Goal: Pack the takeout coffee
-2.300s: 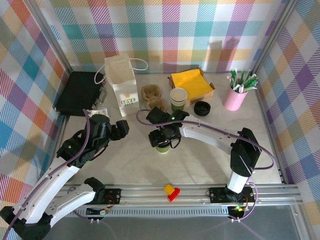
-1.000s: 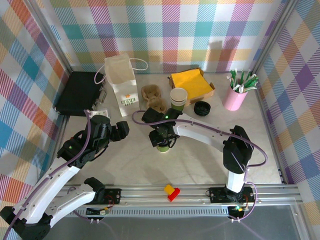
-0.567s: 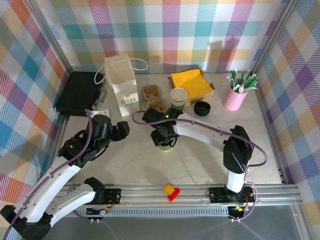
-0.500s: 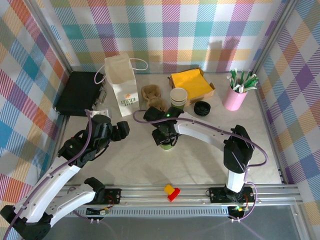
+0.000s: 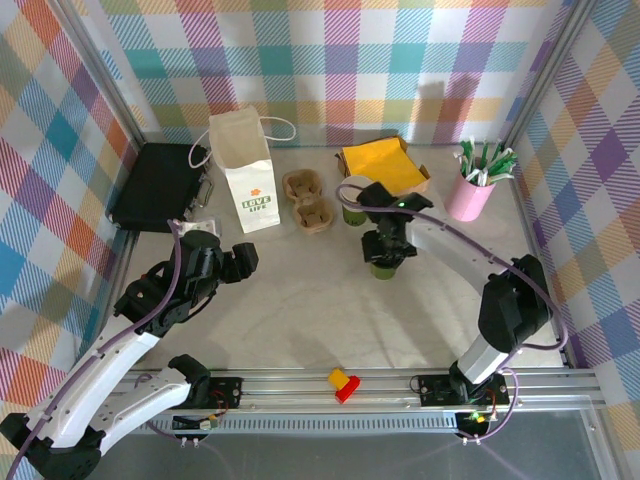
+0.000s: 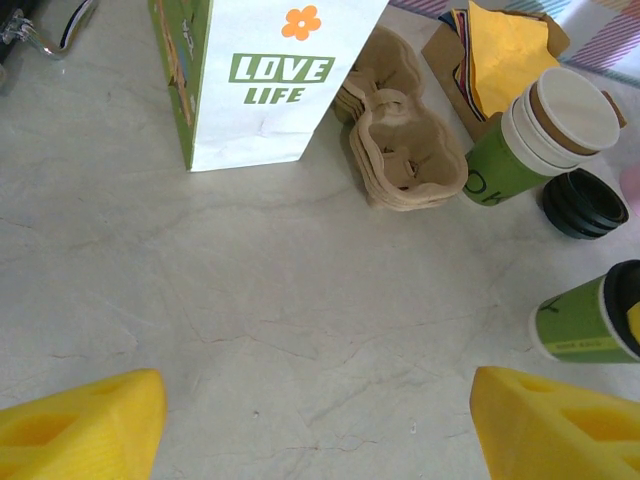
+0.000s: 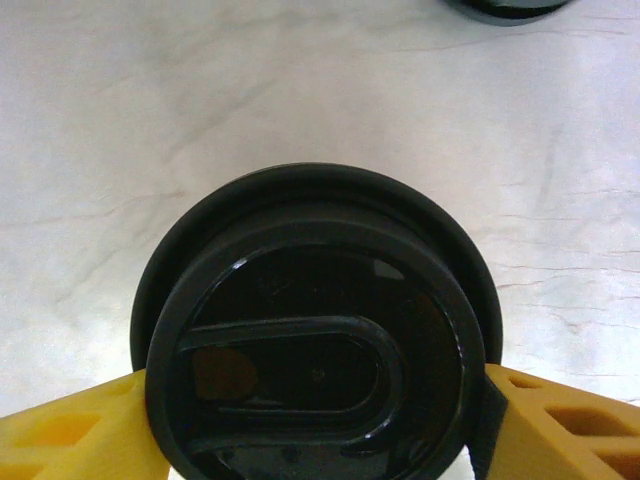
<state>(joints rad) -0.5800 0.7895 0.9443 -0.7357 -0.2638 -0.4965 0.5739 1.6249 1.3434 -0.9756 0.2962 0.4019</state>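
Observation:
The takeout coffee, a small green cup with a black lid, stands right of the table's middle. My right gripper comes down over it. Both yellow fingers press the cup's sides just under the lid, so it is shut on the cup. In the left wrist view the coffee sits at the right edge. My left gripper hovers open over bare table at the left, with nothing between its yellow fingertips. The white paper bag stands upright at the back left.
A brown cup carrier lies right of the bag. Behind my right arm are a stack of lidless cups, spare black lids, a box of yellow napkins and a pink straw cup. A black case lies far left.
My right gripper has carried the coffee from the table's middle toward the right, uncovering the cup carrier. The left arm has stayed still.

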